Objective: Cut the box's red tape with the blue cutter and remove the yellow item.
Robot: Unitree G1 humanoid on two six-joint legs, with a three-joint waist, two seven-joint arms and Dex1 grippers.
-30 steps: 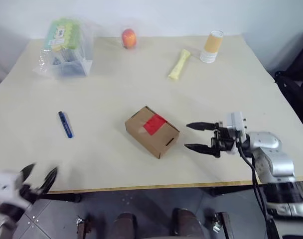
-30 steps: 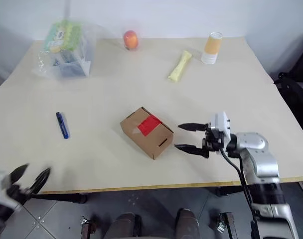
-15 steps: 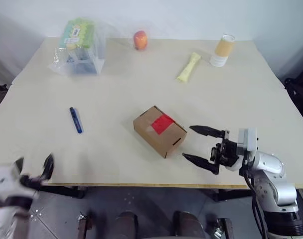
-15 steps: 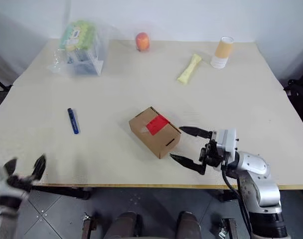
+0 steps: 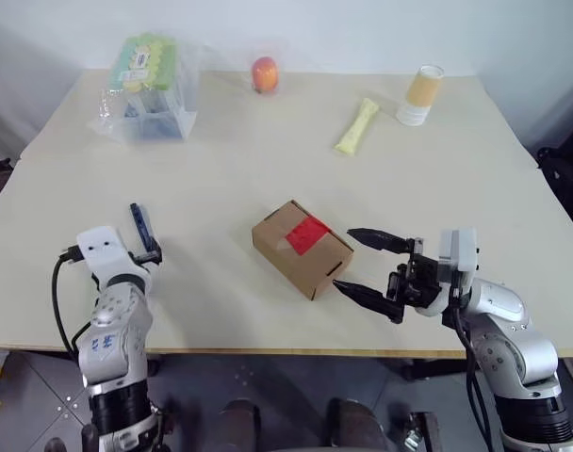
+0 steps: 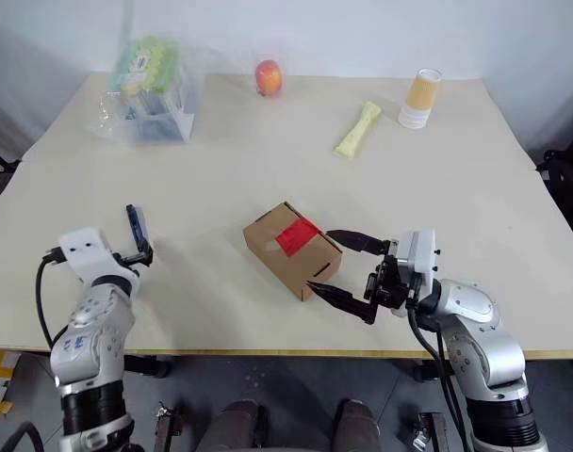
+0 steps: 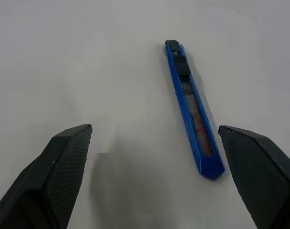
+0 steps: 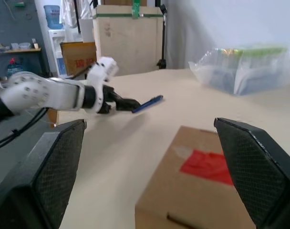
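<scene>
A: What had moved since the earlier frames?

B: The left gripper (image 7: pixel 152 143) had moved in from the table's near left edge to the blue cutter (image 7: pixel 192 109), its fingers spread wide with the cutter lying flat between them, ungripped. The right gripper (image 6: pixel 348 268) had widened and drawn up to the box (image 5: pixel 301 247), its fingers parted just off the slotted right side.

A: And where were the task's things, near to far?

B: The box sat at mid-table (image 5: pixel 268 160), red tape (image 5: pixel 306 234) across its top; the cutter lay to its left. At the far edge stood a clear bag (image 5: pixel 145 89), a round fruit (image 5: pixel 263 72), a pale packet (image 5: pixel 356 126) and a cup (image 5: pixel 419 93).
</scene>
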